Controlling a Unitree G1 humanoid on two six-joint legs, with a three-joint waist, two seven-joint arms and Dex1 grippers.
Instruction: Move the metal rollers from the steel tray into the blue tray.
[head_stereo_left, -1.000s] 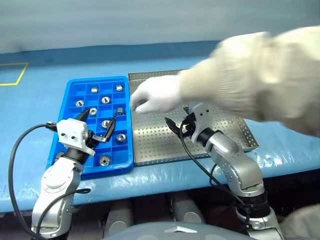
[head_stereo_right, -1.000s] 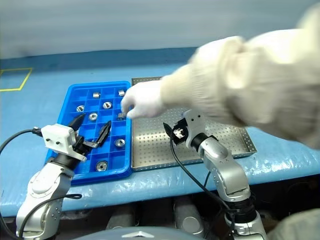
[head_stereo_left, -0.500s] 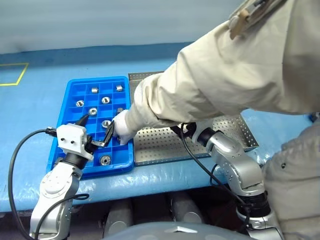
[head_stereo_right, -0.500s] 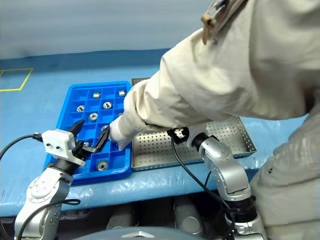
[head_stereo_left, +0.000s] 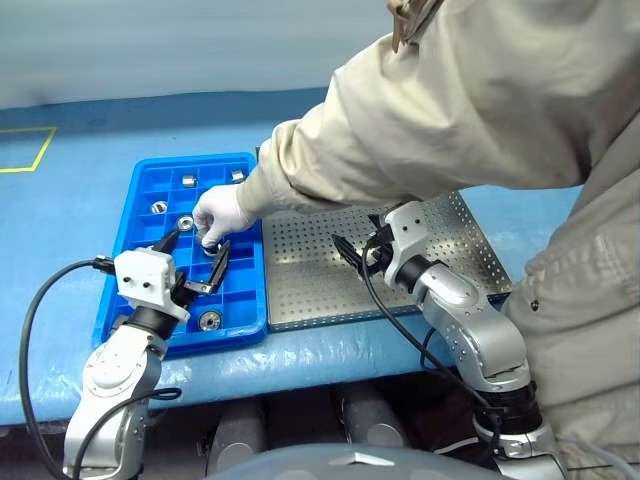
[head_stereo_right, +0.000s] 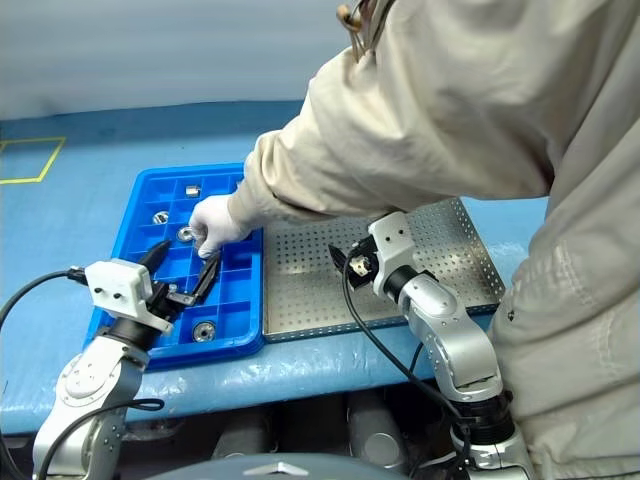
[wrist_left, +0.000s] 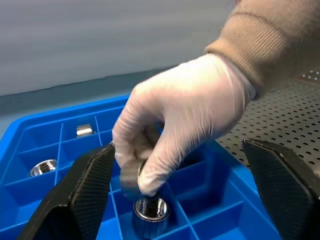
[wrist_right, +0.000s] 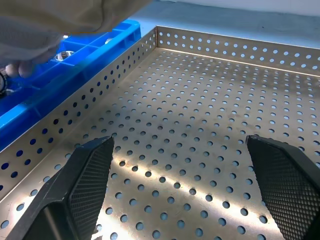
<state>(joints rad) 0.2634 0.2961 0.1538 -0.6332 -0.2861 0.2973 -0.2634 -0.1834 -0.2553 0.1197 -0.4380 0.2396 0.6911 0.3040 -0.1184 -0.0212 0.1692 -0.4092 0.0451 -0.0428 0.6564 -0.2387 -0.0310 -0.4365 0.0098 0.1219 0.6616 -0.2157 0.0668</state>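
1. Steel tray (head_stereo_left: 420, 270): it lies on the blue-covered surface (head_stereo_left: 60, 210), touching the right side of the blue tray. I see no rollers on its perforated floor where that floor shows; the person's sleeve hides the far part.
2. Blue tray (head_stereo_left: 140, 210): a compartmented plastic tray that holds the metal rollers (head_stereo_left: 210, 320), one to a cell. I count a handful across the far rows and one in the near row.
3. Left hand (head_stereo_left: 196, 264): my left hand hovers over the middle of the blue tray with its two black fingers spread wide and nothing between them. In the left wrist view a roller (wrist_left: 150, 212) stands upright in the cell just ahead.
4. Right hand (wrist_right: 185, 195): it hangs low over the steel tray, fingers wide apart, holding nothing.
5. Person's gloved hand (head_stereo_left: 220, 212): a white glove reaches into the blue tray between my left fingers, fingertips at a roller, sleeve (head_stereo_left: 400, 130) stretched across the steel tray.
6. Step in hand, my judgement: the transfer looks done or nearly so, and the person seems to be handling the rollers themselves.
7. Next move, my judgement: I would keep both arms idle until the glove clears. Then I would check the hidden part of the steel tray for a leftover roller before reaching.
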